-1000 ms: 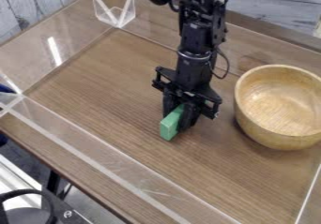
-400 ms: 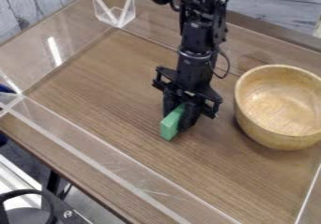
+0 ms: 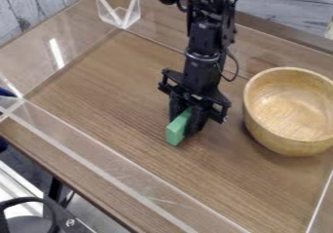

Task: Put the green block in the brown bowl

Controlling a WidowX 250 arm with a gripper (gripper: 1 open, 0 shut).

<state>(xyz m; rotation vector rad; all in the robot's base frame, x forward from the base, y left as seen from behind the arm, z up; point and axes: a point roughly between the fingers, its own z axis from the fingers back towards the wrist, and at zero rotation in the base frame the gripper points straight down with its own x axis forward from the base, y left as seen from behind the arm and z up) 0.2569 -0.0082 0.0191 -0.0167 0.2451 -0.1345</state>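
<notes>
The green block [image 3: 180,128] lies on the wooden table [image 3: 104,91], its near end sticking out toward the camera. My black gripper [image 3: 193,114] points almost straight down over its far end, with a finger on each side, shut on the block. To the right stands the brown bowl [image 3: 291,107], round, light wood, with nothing visible in it. The gripper is a short way left of the bowl's rim. The block's far end is hidden behind the fingers.
Low clear plastic walls [image 3: 78,144] run around the table's edges. A clear plastic piece [image 3: 120,13] stands at the back left corner. The black arm [image 3: 205,22] rises up and back from the gripper.
</notes>
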